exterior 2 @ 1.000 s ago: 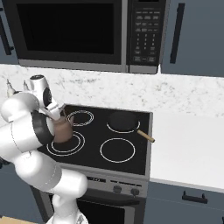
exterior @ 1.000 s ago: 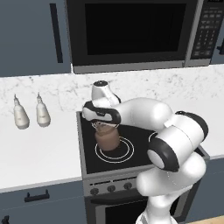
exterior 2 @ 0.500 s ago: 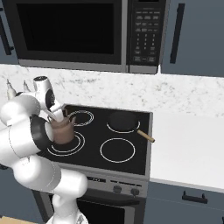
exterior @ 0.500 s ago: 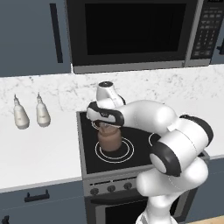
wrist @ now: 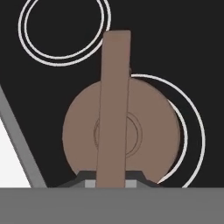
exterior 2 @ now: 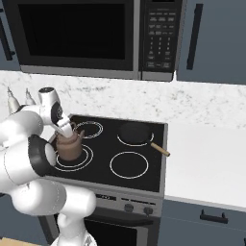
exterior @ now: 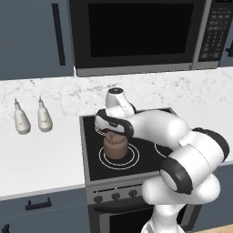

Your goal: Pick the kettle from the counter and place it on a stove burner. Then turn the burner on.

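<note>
Black cooktop glass lay beneath the kettle, which sat over the stove burner (the big double ring). Its gripper was clamped on the arched handle from above, apparently so the body hung upright for setting down.

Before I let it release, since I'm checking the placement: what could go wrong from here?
The gripper is shut on the kettle by its handle, over the stove burner. In the hand view the kettle sits off-centre in the rings, so it may end up partly off the burner. Opening while tilted could tip it. The arm crosses the cooktop; swinging out carelessly could knock the kettle or the pan.
</note>
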Available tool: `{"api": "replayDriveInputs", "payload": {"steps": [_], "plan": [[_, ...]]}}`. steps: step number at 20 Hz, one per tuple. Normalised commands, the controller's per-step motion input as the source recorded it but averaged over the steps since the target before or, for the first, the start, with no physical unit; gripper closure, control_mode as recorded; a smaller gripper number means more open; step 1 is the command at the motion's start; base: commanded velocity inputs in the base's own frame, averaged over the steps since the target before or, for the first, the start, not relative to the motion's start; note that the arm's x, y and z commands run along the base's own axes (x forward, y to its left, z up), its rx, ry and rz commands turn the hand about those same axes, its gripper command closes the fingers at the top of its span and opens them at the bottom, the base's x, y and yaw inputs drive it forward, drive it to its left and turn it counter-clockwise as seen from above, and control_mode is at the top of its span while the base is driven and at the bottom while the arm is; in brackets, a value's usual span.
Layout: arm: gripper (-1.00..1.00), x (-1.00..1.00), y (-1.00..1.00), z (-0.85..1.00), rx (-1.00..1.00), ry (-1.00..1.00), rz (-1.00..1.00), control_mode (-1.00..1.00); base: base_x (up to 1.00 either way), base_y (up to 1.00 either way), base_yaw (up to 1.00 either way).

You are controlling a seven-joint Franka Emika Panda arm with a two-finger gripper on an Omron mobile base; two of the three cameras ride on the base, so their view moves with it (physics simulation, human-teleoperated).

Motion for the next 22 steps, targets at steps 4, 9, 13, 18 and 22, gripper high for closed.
{"api": "replayDriveInputs", "payload": {"steps": [4, 9, 13, 18, 22], "plan": [[1.00, -0.04, -0.01, -0.07, 0.00, 0.00, 0.00, -1.00, 0.00, 0.00, 0.00], [1.00, -0.07, -0.06, -0.06, 0.00, 0.00, 0.00, -1.00, 0.00, 0.00, 0.00], [1.00, -0.12, -0.32, 0.04, 0.02, 0.00, 0.00, -1.00, 0.00, 0.00, 0.00], [1.00, 0.00, -0.19, 0.05, 0.02, 0.00, 0.00, -1.00, 0.00, 0.00, 0.00], [1.00, 0.00, 0.03, -0.08, 0.00, 0.05, 0.00, -1.00, 0.00, 0.00, 0.00]]}}
